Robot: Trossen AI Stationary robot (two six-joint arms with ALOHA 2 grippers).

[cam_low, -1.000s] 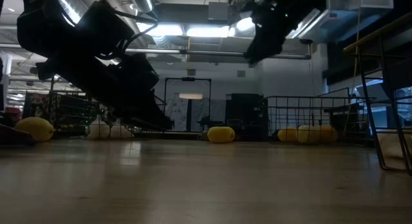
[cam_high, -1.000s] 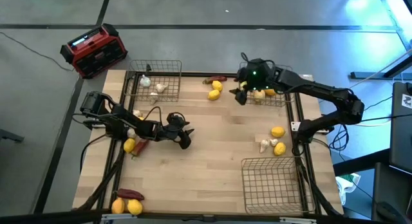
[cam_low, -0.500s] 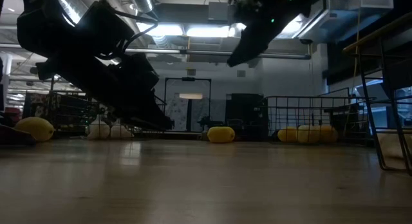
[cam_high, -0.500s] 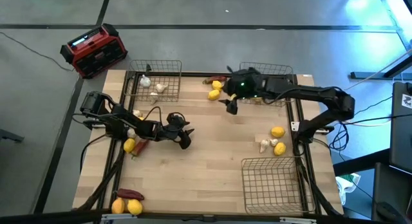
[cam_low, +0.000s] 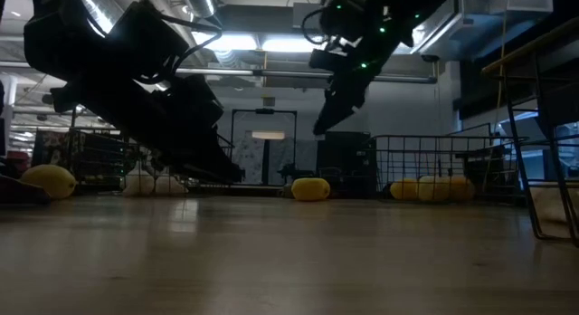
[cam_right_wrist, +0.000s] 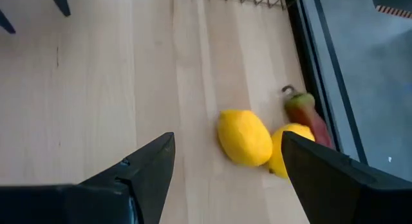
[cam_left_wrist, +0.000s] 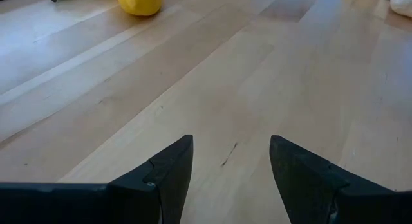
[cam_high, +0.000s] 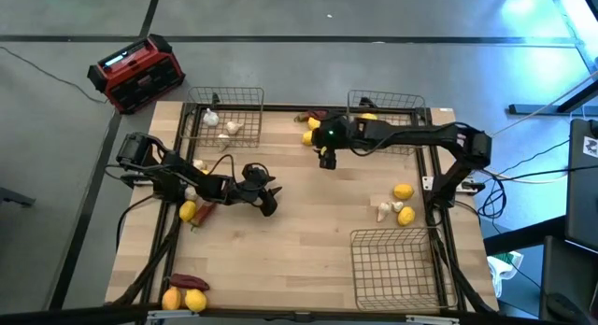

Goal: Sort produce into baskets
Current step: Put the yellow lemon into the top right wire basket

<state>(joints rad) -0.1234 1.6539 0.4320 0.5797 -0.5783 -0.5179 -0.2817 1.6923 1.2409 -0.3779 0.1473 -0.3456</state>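
Nearest you, at the table's front left corner, 2 orange fruits (cam_high: pixel 182 299) lay with a red pepper (cam_high: pixel 190 282) beside them, and the front basket (cam_high: pixel 396 265) on the right sat empty. Just beyond it, 2 lemons (cam_high: pixel 403 191) and 2 garlic bulbs (cam_high: pixel 391 210) lay loose on the wood.

In the middle, your left gripper (cam_high: pixel 266 200) hung low over bare table with its jaws apart and nothing between them; treat it as waiting.

Farther back, your right gripper (cam_high: pixel 326 159) was poised above the table, jaws wide and empty, looking down on 2 lemons (cam_right_wrist: pixel 244 138) that touched each other, with a second pepper (cam_right_wrist: pixel 305 114) against the farther one. I judged the nearer lemon the target. Come down centred on it, jaws straddling its short axis, so you do not nudge its neighbour or the pepper.

At the far edge, the left basket (cam_high: pixel 224 106) held garlic and the right basket (cam_high: pixel 411 101) held lemons, so that one is your drop.
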